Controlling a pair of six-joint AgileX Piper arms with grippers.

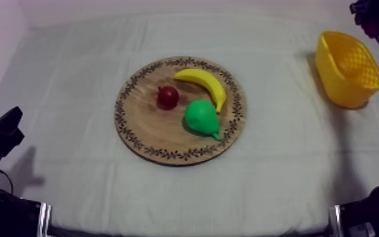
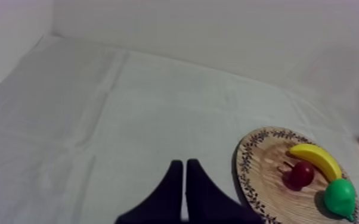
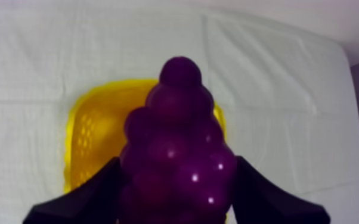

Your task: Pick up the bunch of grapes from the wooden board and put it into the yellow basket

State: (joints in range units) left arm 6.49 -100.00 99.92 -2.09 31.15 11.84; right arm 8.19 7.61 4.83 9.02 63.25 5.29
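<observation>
Right gripper (image 3: 179,184) is clamping the purple toy bunch of grapes (image 3: 179,131), hovering over the yellow lattice basket (image 3: 83,140) near far right corner of the bench (image 1: 72,75). Pickup done, release remaining. Left gripper (image 2: 185,179) is idling, fingers together.

The bunch of grapes (image 3: 179,161) is dark purple and glossy, its round berries packed tight. It is clamped between my right fingers (image 3: 265,199), over the yellow basket (image 3: 86,140). The basket has latticed walls and stands at the right side of the bench (image 1: 72,183), well apart from the round wooden board (image 1: 148,135) with its patterned rim.
</observation>
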